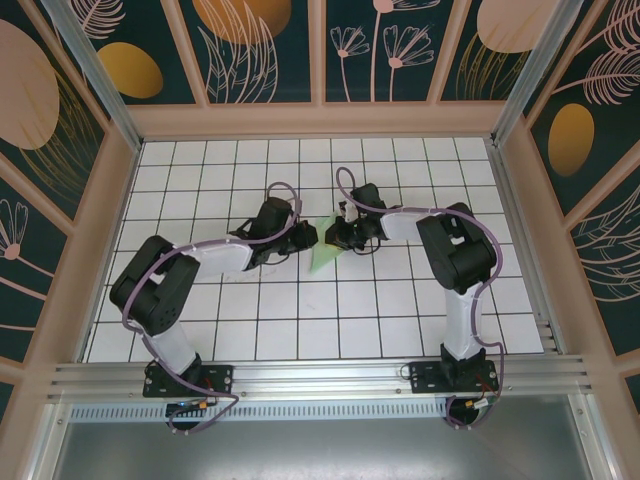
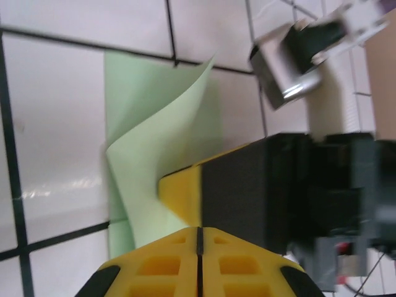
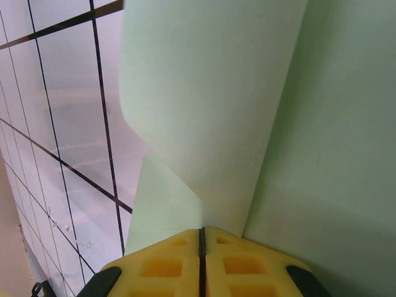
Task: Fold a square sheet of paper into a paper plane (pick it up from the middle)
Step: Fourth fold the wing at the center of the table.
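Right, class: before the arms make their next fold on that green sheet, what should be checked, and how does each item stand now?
1. Left hand shut: ok.
2. Right hand shut on the green sheet: ok, the paper runs into its tips.
3. Left hand gripping the sheet: cannot tell.
4. Sheet pressed flat: not ok, one side curls up off the table.
5. Sheet lying between both hands: ok.
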